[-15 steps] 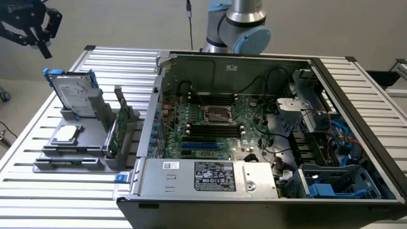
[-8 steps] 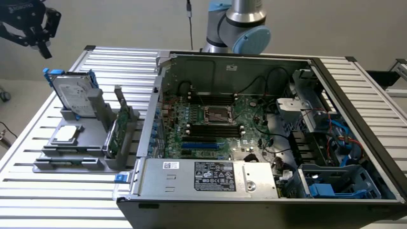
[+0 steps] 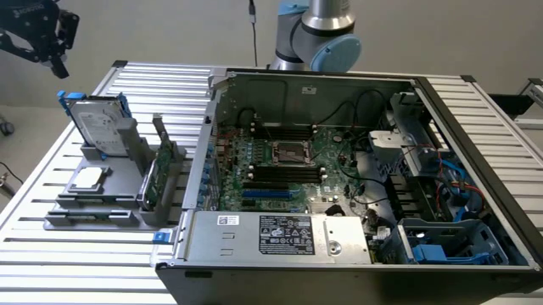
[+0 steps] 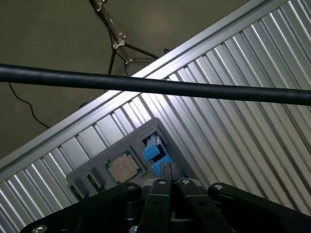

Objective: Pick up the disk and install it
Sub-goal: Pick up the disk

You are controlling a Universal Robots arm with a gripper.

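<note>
The disk [image 3: 100,127], a silver-grey drive with a white label in a blue carrier, stands tilted on edge in a grey holder [image 3: 102,197] at the exterior view's left. My black gripper [image 3: 60,63] hangs in the air above and to the left of it, well apart from it. In the wrist view the fingers [image 4: 171,183] are pressed together with nothing between them. The blue carrier of the disk [image 4: 155,153] shows just beyond the fingertips, on the grey holder [image 4: 97,167].
An open computer case [image 3: 475,127] lies to the right, with a blue drive bay [image 3: 441,244] at its near right corner. The holder also carries a square silver chip [image 3: 91,179] and a green circuit card [image 3: 161,171]. A dark bar [image 4: 155,87] crosses the wrist view.
</note>
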